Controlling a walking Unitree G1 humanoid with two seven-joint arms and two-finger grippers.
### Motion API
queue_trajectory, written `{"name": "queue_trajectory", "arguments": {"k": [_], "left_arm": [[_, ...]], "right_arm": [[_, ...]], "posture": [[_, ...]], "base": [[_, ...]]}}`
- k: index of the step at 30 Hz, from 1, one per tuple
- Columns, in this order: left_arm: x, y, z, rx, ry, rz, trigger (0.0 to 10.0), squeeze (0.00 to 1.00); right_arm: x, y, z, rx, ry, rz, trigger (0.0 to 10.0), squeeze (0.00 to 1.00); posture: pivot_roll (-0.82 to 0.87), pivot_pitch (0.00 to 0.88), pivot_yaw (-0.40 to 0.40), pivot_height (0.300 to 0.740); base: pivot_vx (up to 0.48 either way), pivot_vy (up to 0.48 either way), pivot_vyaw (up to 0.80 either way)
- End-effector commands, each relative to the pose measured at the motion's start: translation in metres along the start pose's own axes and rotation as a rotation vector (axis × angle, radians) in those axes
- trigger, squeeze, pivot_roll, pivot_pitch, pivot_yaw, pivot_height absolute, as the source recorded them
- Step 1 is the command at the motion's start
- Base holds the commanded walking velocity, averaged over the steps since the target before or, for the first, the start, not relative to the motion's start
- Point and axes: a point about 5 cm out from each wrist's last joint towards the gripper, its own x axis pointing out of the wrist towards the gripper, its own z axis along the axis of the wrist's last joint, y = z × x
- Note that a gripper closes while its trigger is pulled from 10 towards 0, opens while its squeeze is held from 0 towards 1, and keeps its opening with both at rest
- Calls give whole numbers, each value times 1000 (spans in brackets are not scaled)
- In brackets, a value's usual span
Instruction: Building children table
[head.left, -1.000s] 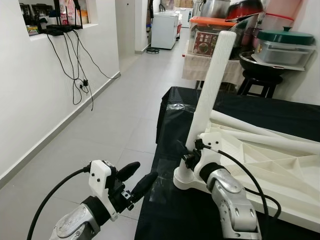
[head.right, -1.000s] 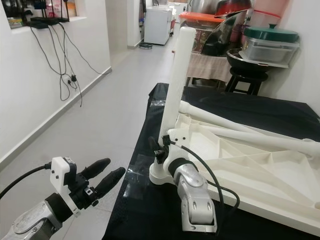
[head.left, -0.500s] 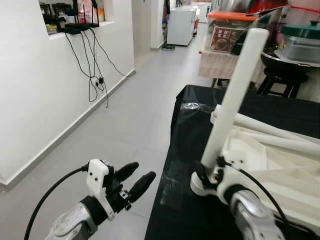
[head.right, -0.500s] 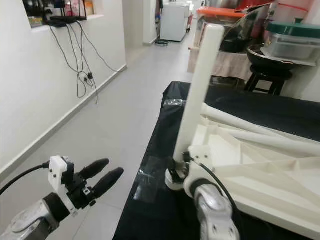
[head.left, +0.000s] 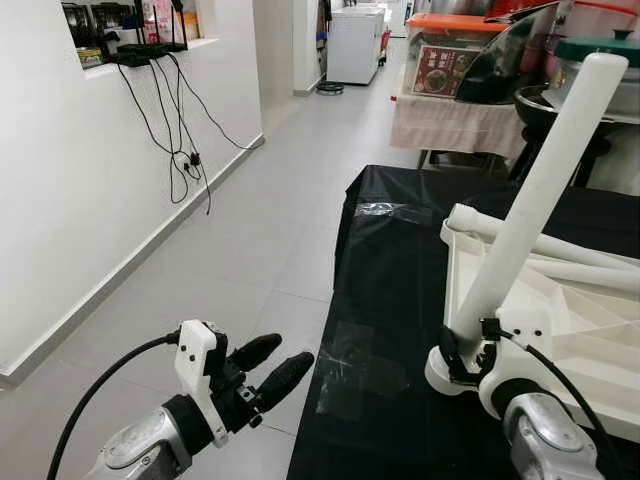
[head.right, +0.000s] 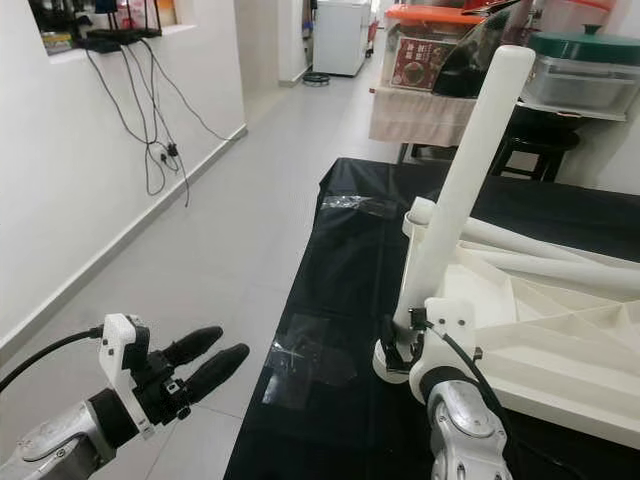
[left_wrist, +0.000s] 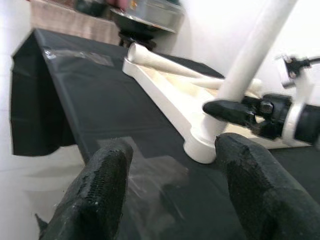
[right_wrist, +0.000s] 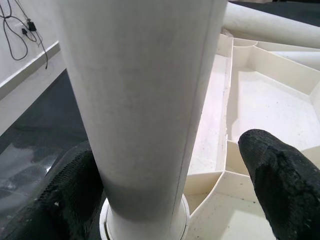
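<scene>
The white plastic tabletop lies upside down on a black-covered work surface, ribbed underside facing up, at the right of the scene. One white leg stands seated in the socket at the tabletop's near left corner, leaning a little to the right as it rises. The right gripper is at the base of that leg, its two black fingers spread to either side of the tube; in the right wrist view one finger seems to rest against the leg while the other stands off from it, so the grip looks slack rather than clamped. Further loose legs lie across the far part of the tabletop, not yet mounted. The left gripper hovers out over the tiled floor, left of the work surface and well apart from the parts, fingers parted and holding nothing. By my reading the build is at an early stage: one leg is in, though whether it is fully tightened cannot be told, and the other legs remain to be fitted before the table can be turned upright.
</scene>
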Motion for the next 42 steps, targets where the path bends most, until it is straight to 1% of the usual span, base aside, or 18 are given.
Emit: {"name": "queue_trajectory", "arguments": {"k": [1,2,4,6,9,11,14,17,19,21,22,27,29,31,32,37,38,42], "left_arm": [[-2,1,-2,-10,23,-8,10000,0],[-2,0,-1,1,36,-21,10000,0],[-2,0,-1,1,36,-21,10000,0],[1,0,2,44,29,-15,10000,0],[2,0,4,53,19,-11,10000,0],[6,11,16,108,-57,97,10000,0],[7,17,20,127,-84,152,10000,0],[7,18,20,130,-82,157,10000,0],[7,21,20,162,-73,198,10000,0],[7,22,20,170,-71,209,10000,0],[7,23,20,174,-70,219,10000,0],[7,24,21,178,-67,229,10000,0],[4,29,23,182,-59,273,10000,0],[4,29,23,182,-59,273,10000,0],[2,35,24,213,-54,333,10000,0],[-1,38,24,230,-55,377,10000,0],[-3,40,24,244,-61,421,10000,0],[-8,38,21,198,-101,421,10000,0]], "right_arm": [[-2,-12,-2,2,18,-75,10000,0],[0,-6,6,27,-21,-51,10000,0],[0,-6,6,27,-21,-51,10000,0],[4,3,24,89,-125,4,10000,0],[4,5,29,103,-149,22,10000,0],[5,10,18,97,-123,69,10000,0],[4,12,7,87,-91,98,10000,0],[4,13,5,83,-82,105,10000,0],[-3,24,0,14,-83,272,10000,0],[-5,27,-1,-3,-82,319,10000,0],[-11,33,-2,-26,-84,410,10000,0],[-15,34,-2,-41,-94,455,10000,0],[-29,30,-5,-45,-93,569,10000,0],[-29,30,-5,-45,-93,569,10000,0],[-33,29,-6,-33,-102,597,10000,0],[-37,30,-9,-23,-107,629,10000,0],[-40,33,-14,-11,-109,653,10000,0],[-44,35,-21,5,-117,670,10000,0]], "posture": [[21,0,-29,740],[21,0,-27,740],[21,0,-27,740],[17,0,-28,740],[17,0,-28,740],[6,0,-19,740],[3,0,-18,740],[3,0,-18,740],[-19,0,-8,740],[-19,0,-8,740],[-30,0,-6,740],[-29,0,-7,740],[-42,0,-5,740],[-42,0,-5,740],[-50,0,-4,740],[-45,0,-7,740],[-41,0,-9,740],[-43,0,-10,740]], "base": [[0,0,0],[0,0,0],[0,0,0],[0,0,0],[0,0,0],[0,0,0],[0,0,0],[0,0,0],[0,0,0],[0,0,0],[0,0,0],[0,0,0],[0,0,0],[0,0,0],[0,0,0],[0,0,0],[0,0,0],[0,0,0]]}}
